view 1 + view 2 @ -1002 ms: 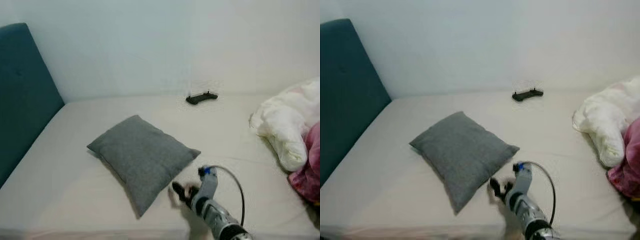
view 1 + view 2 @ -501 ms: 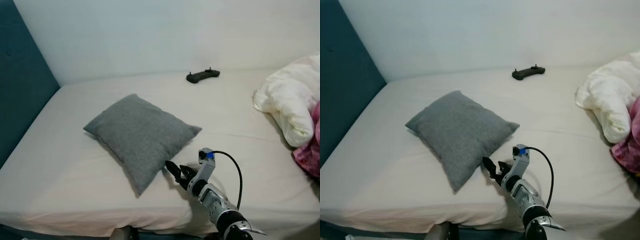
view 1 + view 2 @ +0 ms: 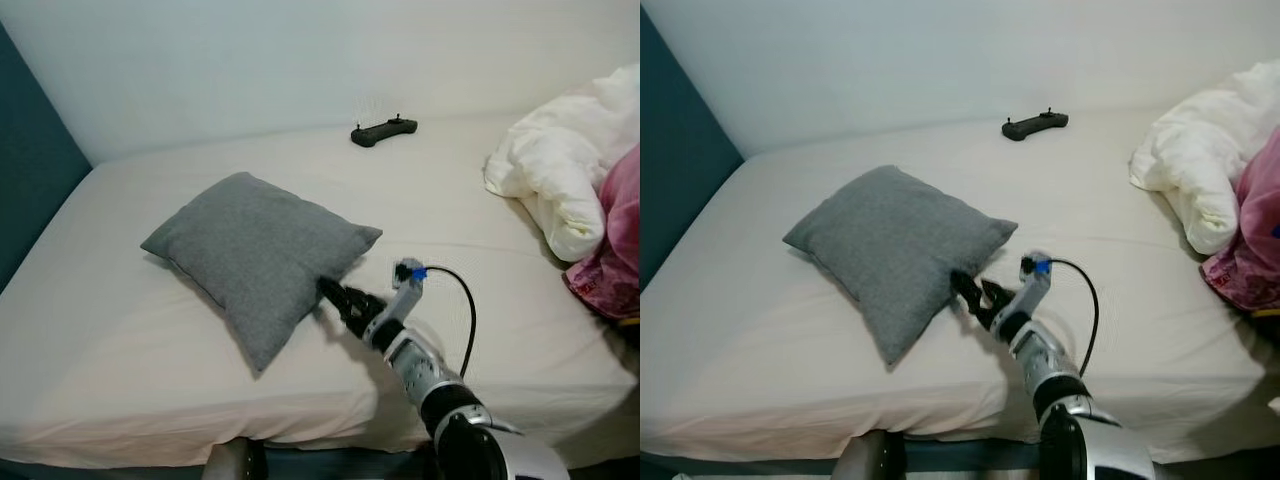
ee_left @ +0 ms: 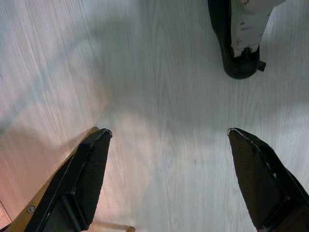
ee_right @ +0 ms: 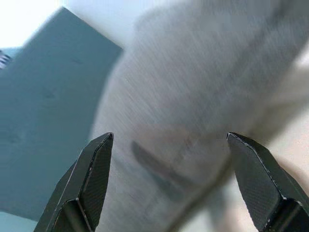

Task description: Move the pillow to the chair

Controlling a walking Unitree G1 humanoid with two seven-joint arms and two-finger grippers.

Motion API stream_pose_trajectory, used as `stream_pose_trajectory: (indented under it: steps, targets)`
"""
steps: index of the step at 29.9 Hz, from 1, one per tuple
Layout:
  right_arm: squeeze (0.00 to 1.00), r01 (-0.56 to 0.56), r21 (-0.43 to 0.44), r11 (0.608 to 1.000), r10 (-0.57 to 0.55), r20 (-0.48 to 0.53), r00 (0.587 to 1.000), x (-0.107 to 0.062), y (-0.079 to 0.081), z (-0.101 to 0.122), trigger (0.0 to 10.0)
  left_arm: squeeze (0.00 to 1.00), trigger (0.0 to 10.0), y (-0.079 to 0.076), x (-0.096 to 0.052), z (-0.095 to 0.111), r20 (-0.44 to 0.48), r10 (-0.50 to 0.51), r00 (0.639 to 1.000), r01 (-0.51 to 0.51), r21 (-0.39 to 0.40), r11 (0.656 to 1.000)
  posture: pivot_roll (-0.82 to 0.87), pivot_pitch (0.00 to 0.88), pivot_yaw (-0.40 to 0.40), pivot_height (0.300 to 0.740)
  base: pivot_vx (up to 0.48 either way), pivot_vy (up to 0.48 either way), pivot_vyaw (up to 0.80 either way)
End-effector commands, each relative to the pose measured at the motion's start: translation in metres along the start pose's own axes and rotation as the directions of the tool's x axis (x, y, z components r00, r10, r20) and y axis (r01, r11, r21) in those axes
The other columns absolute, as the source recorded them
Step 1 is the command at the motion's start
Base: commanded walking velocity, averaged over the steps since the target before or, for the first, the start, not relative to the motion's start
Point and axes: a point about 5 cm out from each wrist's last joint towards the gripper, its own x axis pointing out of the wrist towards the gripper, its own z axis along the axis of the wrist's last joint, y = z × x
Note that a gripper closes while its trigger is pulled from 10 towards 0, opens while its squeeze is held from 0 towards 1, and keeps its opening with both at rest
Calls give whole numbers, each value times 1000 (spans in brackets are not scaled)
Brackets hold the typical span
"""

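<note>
Reaching out with my right gripper (image 3: 335,298), I have its two black fingers spread wide apart and holding nothing, with the tips right at the near edge of the grey pillow (image 3: 250,255). My left gripper (image 4: 166,140) hangs idle over the pale wood floor (image 4: 159,87), fingers spread too, with a black and grey mechanical foot on the floor ahead of it.

The pillow lies flat on the bed (image 3: 120,340), one corner pointing at me. To do this well, I think I should push in a bit more so one finger goes over the soft edge and one under it, then squeeze a thick bunch of cloth, not just a thin fold that could slip.

Farther back sit a white blanket (image 3: 555,180), pink cloth (image 3: 610,240), and a black controller (image 3: 383,131) by the wall. I cannot see the chair.
</note>
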Motion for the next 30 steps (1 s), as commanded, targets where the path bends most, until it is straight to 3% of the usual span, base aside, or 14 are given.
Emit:
stream_pose_trajectory:
  steps: [1, 7, 9, 14, 15, 16, 30]
  targets:
    - [0, -23, 17, 1000, 23, 5, 1000, 2, 2, 2, 10000, 0, 10000, 3, -6, -15, -39, 11, 999, -11, -12, 1000, 234, 283, 91, 500, 0, 0, 0]
    - [0, 30, -19, 999, -30, -13, 999, 3, 0, 5, 10000, 0, 10000, 2, -7, -17, -40, 8, 999, -9, -12, 1000, 235, 286, 92, 500, 0, 0, 0]
    - [0, 171, 40, 984, -172, 26, 985, 5, -6, 13, 10000, 0, 10000, 2, -7, -19, -38, 5, 999, -5, -10, 1000, 242, 296, 98, 500, 0, 0, 0]
    - [0, 198, 61, 978, -201, 42, 979, 9, -6, 19, 10000, 0, 10000, 3, -8, -18, -31, 4, 1000, -4, -7, 1000, 252, 300, 101, 500, 0, 0, 0]
    - [0, 181, 59, 982, -184, 56, 981, 11, -3, 22, 1569, 0, 10000, 3, -8, -18, -29, 5, 1000, -5, -6, 1000, 260, 305, 105, 500, 0, 0, 0]
    - [0, 131, 68, 989, -136, 81, 987, 16, 4, 28, 0, 0, 10000, 5, -8, -17, -27, 7, 1000, -7, -5, 1000, 265, 307, 104, 500, 0, 0, 0]
    - [0, 66, 11, 998, -67, 8, 998, 23, 13, 26, 0, 0, 10000, 3, -9, -21, -33, 14, 999, -14, -24, 1000, 254, 302, 79, 500, 0, 0, 0]
